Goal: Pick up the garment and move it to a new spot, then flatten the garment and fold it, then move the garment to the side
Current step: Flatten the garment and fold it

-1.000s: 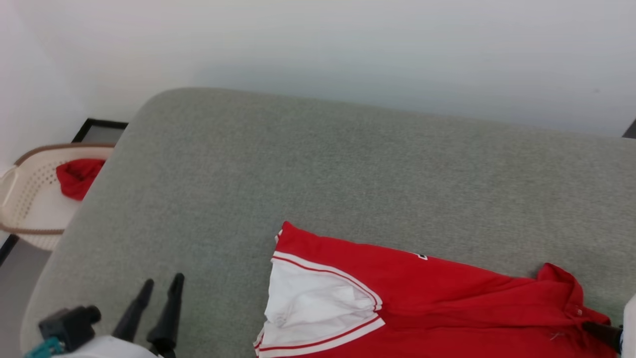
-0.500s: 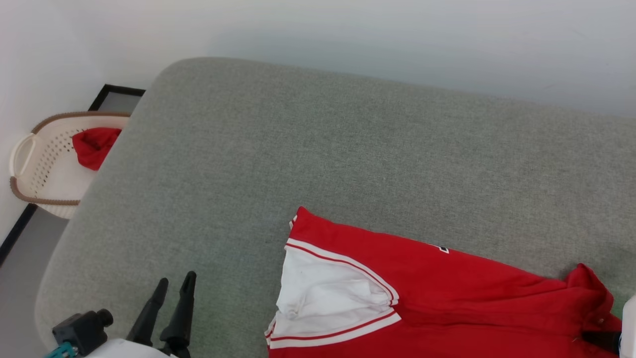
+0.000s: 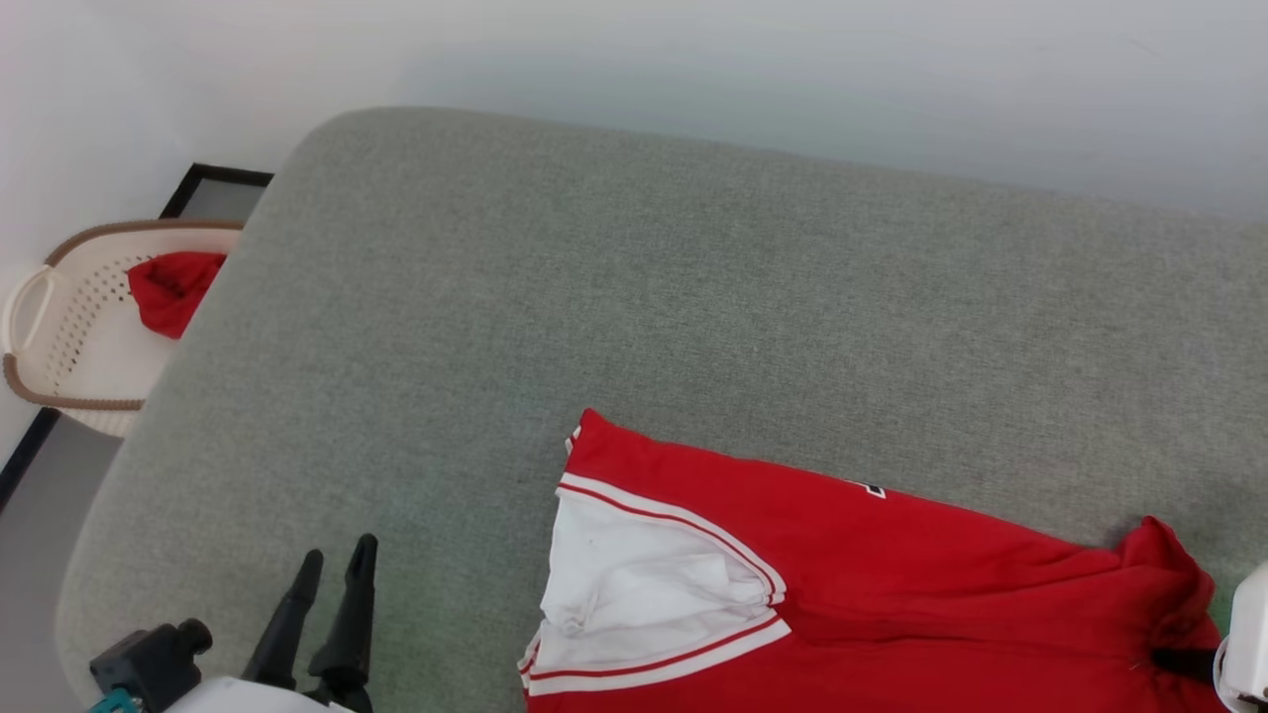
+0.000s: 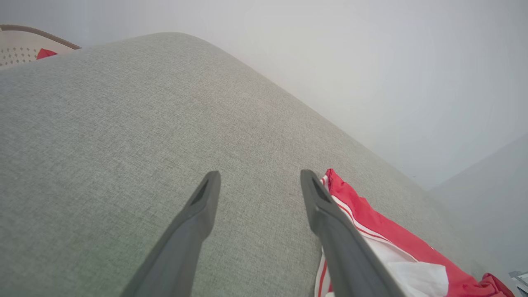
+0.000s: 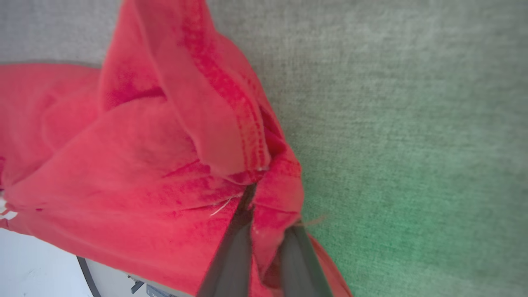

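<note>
- The garment [image 3: 892,584] lies on a wide grey upholstered cushion [image 3: 644,297], at the near edge and over to the robot's right. It is mostly red, with one white sleeve [image 3: 644,584] facing up, edged in red-and-white stripe trim.
- A tiny bit of black-and-white lettering shows at the far edge of the red cloth. I cannot read it.
- The right gripper [image 5: 270,214] is pinched on the garment. Its two dark fingers stand close together, with a bunched fold of red fabric caught between them by a stitched hem.
- From the head view, one dark finger of that gripper [image 3: 1179,662] pokes into the rumpled right end of the shirt, where the cloth rises into a small peak.
- The left gripper [image 3: 339,550] sits near the cushion's near-left corner, well apart from the shirt. Its fingers are spread and there is nothing between them.
- Along the left wrist view, the spread fingers of that gripper [image 4: 260,175] point across bare grey fabric, and the garment's [image 4: 383,231] striped corner sits just beyond the right-hand finger.
- Off the cushion's left end stands a cream perforated basket [image 3: 25,381] with a brown rim. A small plain red cloth [image 3: 168,292] lies inside it.
- A pale wall [image 3: 693,59] runs behind the cushion.
</note>
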Motion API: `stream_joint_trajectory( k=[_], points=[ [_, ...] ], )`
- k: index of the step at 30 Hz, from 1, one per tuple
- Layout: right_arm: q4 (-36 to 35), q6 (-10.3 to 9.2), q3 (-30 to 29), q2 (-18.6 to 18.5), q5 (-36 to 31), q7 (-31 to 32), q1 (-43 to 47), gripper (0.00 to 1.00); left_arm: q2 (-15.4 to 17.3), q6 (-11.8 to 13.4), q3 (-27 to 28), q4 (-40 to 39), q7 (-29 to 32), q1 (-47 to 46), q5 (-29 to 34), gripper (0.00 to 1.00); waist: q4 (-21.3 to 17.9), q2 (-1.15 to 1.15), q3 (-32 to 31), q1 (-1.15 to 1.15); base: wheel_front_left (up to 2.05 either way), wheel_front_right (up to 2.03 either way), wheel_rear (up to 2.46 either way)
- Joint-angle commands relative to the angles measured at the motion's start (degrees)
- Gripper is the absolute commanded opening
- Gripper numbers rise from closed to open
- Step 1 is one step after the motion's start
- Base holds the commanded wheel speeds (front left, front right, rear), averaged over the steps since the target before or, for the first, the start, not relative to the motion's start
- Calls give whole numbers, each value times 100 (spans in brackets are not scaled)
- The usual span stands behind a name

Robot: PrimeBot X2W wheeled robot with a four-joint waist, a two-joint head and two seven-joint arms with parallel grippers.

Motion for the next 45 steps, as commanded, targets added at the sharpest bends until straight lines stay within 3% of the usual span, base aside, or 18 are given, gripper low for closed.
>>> stream_joint_trajectory(
  k=[1, 15, 25, 30, 37, 45],
  points=[
    [181, -9, -10, 53, -45, -137, 12, 0, -3, -35, 50, -18, -1, 77, 69, 100, -55, 0, -53, 0, 0, 0, 0],
    [736, -13, -535, -477, -293, -699, -76, 0, 45, -72, 288, -94, -1, 461, 238, 100, -330, 0, -318, 0, 0, 0, 0],
    [899, -9, -585, -622, -391, -795, -268, 0, 49, -121, 360, -82, -1, 603, 175, 100, -537, 0, -456, 0, 0, 0, 0],
    [391, -8, -409, -445, 88, -532, -171, 0, 55, -138, 351, -63, 9, 652, 124, 100, -636, 0, -534, 0, 0, 0, 0],
    [-1005, -8, 3, -152, 889, -8, 213, 0, 63, -129, 361, -48, 27, 698, 58, 100, -713, 0, -633, 0, 0, 0, 0],
    [-2169, -7, 961, 403, 1235, 142, 387, 0, -31, -147, 231, 4, 49, 574, 59, 100, -543, 0, -685, 0, 0, 0, 0]
  ],
)
